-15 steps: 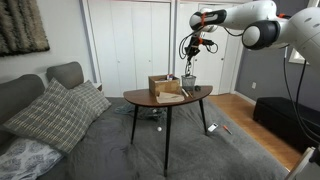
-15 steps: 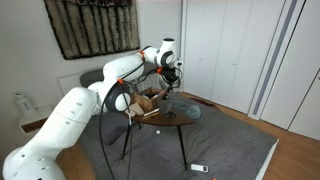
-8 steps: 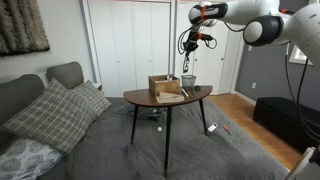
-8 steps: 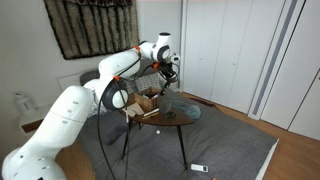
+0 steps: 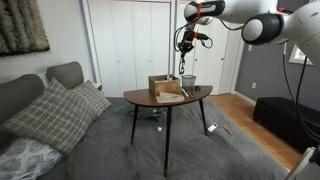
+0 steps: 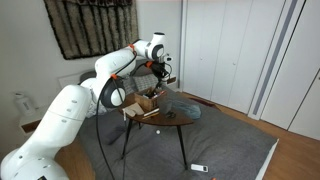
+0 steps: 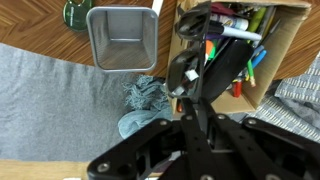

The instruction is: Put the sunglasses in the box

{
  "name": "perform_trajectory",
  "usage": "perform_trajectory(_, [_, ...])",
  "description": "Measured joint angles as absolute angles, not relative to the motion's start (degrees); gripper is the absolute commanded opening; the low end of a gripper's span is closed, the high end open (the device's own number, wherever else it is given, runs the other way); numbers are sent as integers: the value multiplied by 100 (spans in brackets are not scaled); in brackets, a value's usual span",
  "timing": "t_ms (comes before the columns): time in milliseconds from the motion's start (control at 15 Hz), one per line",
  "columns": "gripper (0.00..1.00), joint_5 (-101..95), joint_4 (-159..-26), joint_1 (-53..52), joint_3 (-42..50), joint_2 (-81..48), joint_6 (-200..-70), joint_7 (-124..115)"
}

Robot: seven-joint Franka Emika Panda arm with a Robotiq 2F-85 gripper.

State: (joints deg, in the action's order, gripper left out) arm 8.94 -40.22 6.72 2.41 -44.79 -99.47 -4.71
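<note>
- Our gripper (image 7: pixel 196 88) hangs high in the air; in an exterior view (image 5: pixel 183 54) it is well above the table (image 5: pixel 145 98).
- The fingers look pressed onto a dark glossy thing, which we take for the sunglasses (image 7: pixel 184 70); in both exterior views it is too small to confirm.
- The box (image 7: pixel 262 48) stands on the table, far below the gripper and a bit to the side (image 5: pixel 163 86). It is open and full of coloured markers (image 7: pixel 232 22).
- A grey container (image 7: pixel 122 38) stands below the gripper too, just beside the box.
</note>
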Motion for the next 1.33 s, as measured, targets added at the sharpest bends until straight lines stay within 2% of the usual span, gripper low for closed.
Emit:
perform_trajectory(667, [7, 1415, -3880, 627, -35, -4737, -9942, -1893])
perform_trajectory(1333, [7, 1958, -3432, 741, -124, -5579, -10714, -3799])
